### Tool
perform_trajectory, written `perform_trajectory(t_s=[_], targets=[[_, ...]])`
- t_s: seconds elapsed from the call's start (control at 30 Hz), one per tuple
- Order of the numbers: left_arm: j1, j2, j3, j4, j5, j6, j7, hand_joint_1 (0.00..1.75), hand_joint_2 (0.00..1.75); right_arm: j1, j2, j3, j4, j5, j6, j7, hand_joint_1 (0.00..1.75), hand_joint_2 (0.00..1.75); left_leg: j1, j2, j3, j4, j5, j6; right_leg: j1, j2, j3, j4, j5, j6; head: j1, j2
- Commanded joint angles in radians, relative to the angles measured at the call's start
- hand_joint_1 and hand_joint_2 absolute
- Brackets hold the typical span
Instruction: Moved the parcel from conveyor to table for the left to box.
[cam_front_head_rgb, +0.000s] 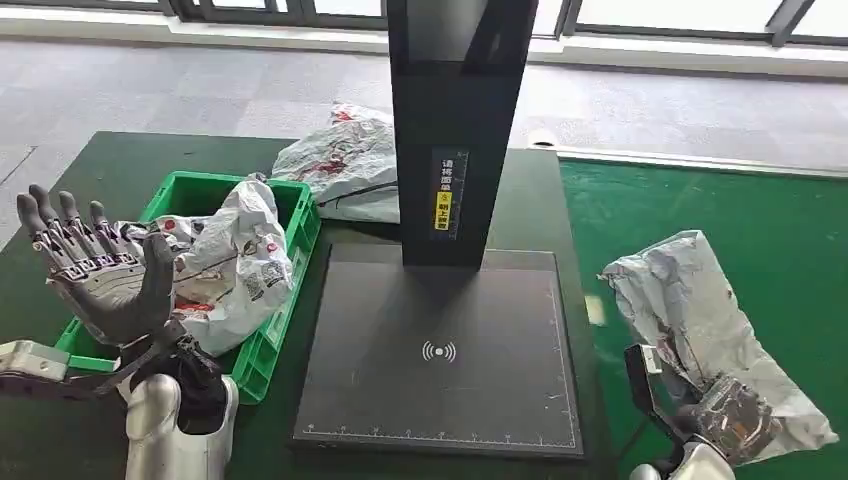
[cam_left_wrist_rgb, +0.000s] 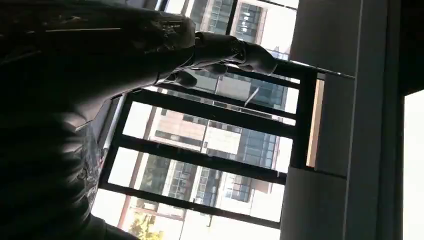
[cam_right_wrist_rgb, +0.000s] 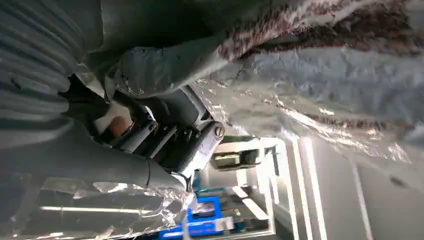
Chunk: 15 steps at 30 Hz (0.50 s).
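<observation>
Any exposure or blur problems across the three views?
Head view: evenly lit and sharp, parcel under the right hand reads clearly. Left wrist view: strongly backlit by bright windows, left hand nearly a silhouette. Right wrist view: too close, soft focus, glare streaks on the parcel's wrinkled film.

Post label: a narrow dark strip with Chinese characters in light print, too small to read, on the black post (cam_front_head_rgb: 455, 130) at upper centre of the head view.
Yellow sign: a yellow patch (cam_front_head_rgb: 442, 211) with small marks, unreadable, low on that strip.
Pad symbol: a white wireless-wave sign (cam_front_head_rgb: 438, 351) on the black pad (cam_front_head_rgb: 400, 330), lower centre.
Pad scale: white ruler ticks (cam_front_head_rgb: 440, 433) along the pad's near edge, no numbers legible.
Bag print: black code-like squares (cam_front_head_rgb: 255, 280) on the bag (cam_front_head_rgb: 235, 260) in the green bin (cam_front_head_rgb: 265, 355), at left; unreadable.
</observation>
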Motion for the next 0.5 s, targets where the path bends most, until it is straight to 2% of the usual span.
perform_trajectory(t_s=[0.03, 0.2, 0.23, 0.27, 0.33, 0.37, 0.5], targets=[[0.018, -0.016, -0.010, 0.048, -0.015, 0.005, 0.003, 0.00, 1.75, -0.031, 0.221, 0.082, -0.359, -0.299, 0.002, -0.494, 1.75, 1.75, -0.001, 0.008, 0.001, -0.001, -0.001, -0.002, -0.001, 0.009, -0.004, 0.002, 0.000, -0.002, 0.000, 0.000], [-0.009, -0.016, -0.014, 0.083, -0.019, -0.001, 0.003, 0.00, 1.75, -0.034, 0.221, 0.220, -0.367, -0.363, 0.002, -0.537, 1.75, 1.75, -0.001, 0.002, 0.000, 0.000, 0.000, -0.002, -0.001, 0.003, -0.004, 0.003, -0.001, -0.002, 0.000, 0.000], [-0.014, -0.016, -0.014, 0.089, -0.020, -0.003, 0.003, 0.00, 1.75, -0.037, 0.221, 0.254, -0.360, -0.341, 0.002, -0.505, 1.75, 1.75, -0.001, 0.003, 0.002, -0.002, 0.001, -0.002, -0.001, 0.004, -0.003, 0.002, -0.001, -0.002, 0.000, 0.000], [-0.016, -0.016, -0.014, 0.091, -0.024, 0.000, 0.003, 0.00, 1.75, -0.035, 0.221, 0.269, -0.311, -0.412, 0.002, -0.568, 1.75, 1.75, -0.001, 0.003, 0.001, -0.001, 0.000, -0.002, -0.001, 0.004, -0.003, 0.002, -0.001, -0.002, 0.000, 0.000], [-0.022, -0.016, -0.012, 0.100, -0.027, -0.008, 0.003, 0.00, 1.75, -0.043, 0.221, 0.355, -0.208, -0.421, 0.002, -0.580, 1.75, 1.75, 0.000, 0.008, 0.003, -0.002, 0.000, -0.002, 0.000, 0.008, -0.003, 0.002, 0.000, -0.003, 0.000, 0.000], [-0.024, -0.016, -0.009, 0.105, -0.028, -0.015, 0.003, 0.00, 1.75, -0.067, 0.213, 0.397, -0.113, -0.451, 0.007, -0.621, 1.75, 1.75, 0.000, 0.006, 0.002, -0.002, 0.000, -0.003, 0.000, 0.007, -0.003, 0.002, -0.001, -0.003, 0.000, 0.000], [-0.048, -0.016, -0.004, 0.145, -0.037, -0.051, 0.003, 0.00, 1.75, -0.104, 0.215, 0.520, 0.038, -0.443, 0.075, -0.649, 1.75, 1.75, 0.001, 0.009, 0.005, -0.004, 0.000, -0.004, 0.001, 0.010, -0.001, 0.000, 0.001, -0.003, 0.000, 0.000]])
